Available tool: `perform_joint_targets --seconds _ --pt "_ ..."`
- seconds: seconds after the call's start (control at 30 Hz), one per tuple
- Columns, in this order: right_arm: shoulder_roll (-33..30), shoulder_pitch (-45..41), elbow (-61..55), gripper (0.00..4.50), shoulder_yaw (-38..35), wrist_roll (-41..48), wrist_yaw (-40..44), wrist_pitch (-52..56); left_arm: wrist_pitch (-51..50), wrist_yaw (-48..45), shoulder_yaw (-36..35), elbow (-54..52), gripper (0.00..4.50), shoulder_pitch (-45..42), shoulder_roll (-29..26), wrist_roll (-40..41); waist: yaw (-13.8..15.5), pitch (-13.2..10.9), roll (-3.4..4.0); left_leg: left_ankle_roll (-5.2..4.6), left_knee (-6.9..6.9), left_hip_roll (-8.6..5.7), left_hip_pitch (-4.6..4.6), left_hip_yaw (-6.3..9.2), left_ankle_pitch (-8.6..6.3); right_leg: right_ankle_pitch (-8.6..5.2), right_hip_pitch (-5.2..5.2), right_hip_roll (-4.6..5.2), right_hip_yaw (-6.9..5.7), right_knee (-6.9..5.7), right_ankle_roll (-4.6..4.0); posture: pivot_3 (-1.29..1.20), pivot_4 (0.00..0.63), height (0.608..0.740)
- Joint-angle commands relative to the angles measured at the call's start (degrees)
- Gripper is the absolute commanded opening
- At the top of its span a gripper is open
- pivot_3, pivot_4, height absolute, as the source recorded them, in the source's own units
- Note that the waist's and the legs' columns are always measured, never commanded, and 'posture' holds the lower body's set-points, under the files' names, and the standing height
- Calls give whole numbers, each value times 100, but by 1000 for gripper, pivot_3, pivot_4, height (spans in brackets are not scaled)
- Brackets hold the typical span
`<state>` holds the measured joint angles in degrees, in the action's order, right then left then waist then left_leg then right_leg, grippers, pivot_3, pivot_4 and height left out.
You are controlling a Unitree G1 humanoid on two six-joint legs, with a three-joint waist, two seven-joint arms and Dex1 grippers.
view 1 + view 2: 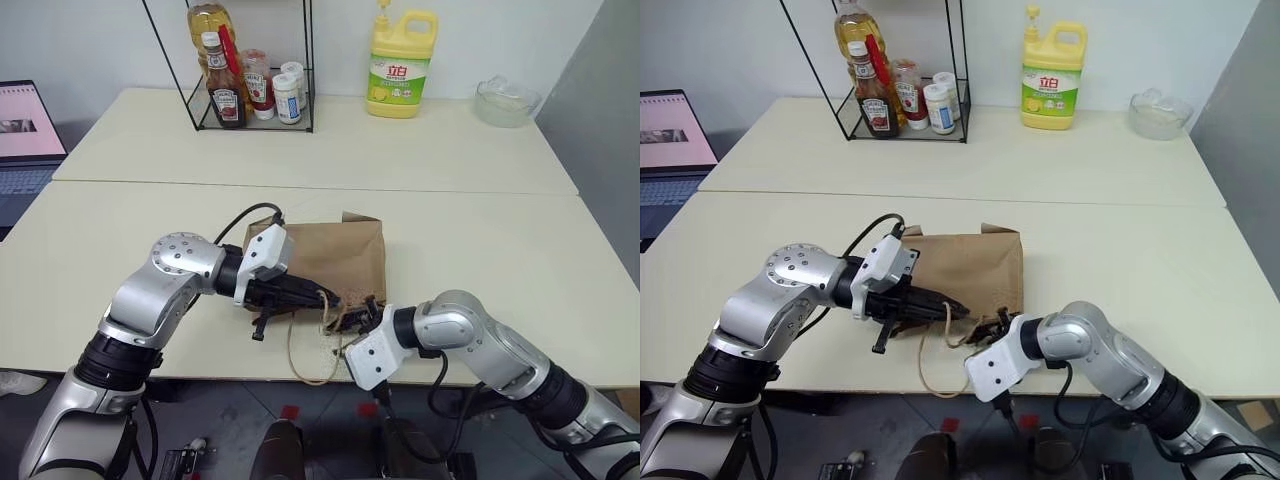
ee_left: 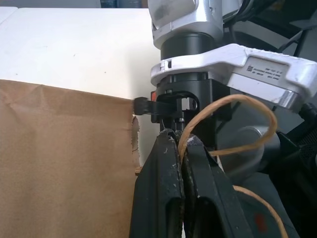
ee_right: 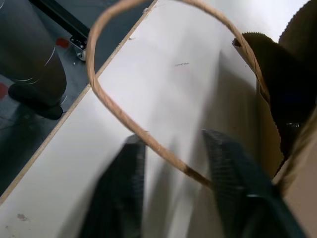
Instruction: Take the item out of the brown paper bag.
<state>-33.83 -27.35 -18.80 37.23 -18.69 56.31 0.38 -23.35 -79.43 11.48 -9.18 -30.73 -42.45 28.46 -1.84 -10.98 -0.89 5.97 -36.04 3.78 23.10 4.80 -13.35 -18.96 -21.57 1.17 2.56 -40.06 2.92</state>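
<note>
Left wrist view shows the left gripper (image 2: pixel 179 144) pinched shut on a cord handle (image 2: pixel 233 106) of the bag (image 1: pixel 335 255) at the table's (image 1: pixel 500 250) near edge. Just right, the right gripper (image 3: pixel 173 158) stands partly open, astride the other handle (image 3: pixel 124 119), holding nothing. I cannot tell where the bottle is.

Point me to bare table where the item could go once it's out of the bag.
Free: the near table right of the brown paper bag, and the stretch left of the left arm. Also the far table between the wire rack and the yellow jug. Crowded: the bag mouth, where both grippers meet.
</note>
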Motion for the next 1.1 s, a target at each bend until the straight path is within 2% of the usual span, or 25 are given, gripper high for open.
perform_joint_targets --seconds 0.03,0.07,0.2,0.6,0.83,1.1 --pt "88 31 -1 269 -117 -99 -44 -11 -84 -75 -130 -279 0 -77 -72 114 0 0 0 0 1 0 -4 0 0 0 4 0 0 0 0 0 150 740" --pt "110 45 11 27 -109 -130 -54 1 -216 -118 -159 -305 0 -67 -136 196 -1 0 0 0 1 0 -7 0 0 0 8 0 0 2 0 0 150 740" --pt "143 120 -16 27 -80 -196 -6 34 -728 -178 -291 -210 0 -129 -257 473 -1 0 0 0 2 0 -9 0 0 0 11 0 0 2 0 0 150 740" --pt "98 239 -109 27 -123 -481 35 136 -1428 -372 -481 605 0 -486 -330 705 -2 0 0 0 1 0 -15 0 0 0 15 0 0 1 0 0 150 740" --pt "43 252 -47 27 -84 -677 -5 -40 -2197 297 -757 1482 0 -1254 187 879 9 0 -1 -1 0 -3 -15 3 0 0 18 0 -3 1 1 0 150 740" --pt "114 259 195 27 -108 -1095 -433 -497 -2538 642 -775 1237 0 -1485 478 951 -10 1 -1 15 2 -2 -17 3 8 0 17 0 -1 0 0 0 150 740"
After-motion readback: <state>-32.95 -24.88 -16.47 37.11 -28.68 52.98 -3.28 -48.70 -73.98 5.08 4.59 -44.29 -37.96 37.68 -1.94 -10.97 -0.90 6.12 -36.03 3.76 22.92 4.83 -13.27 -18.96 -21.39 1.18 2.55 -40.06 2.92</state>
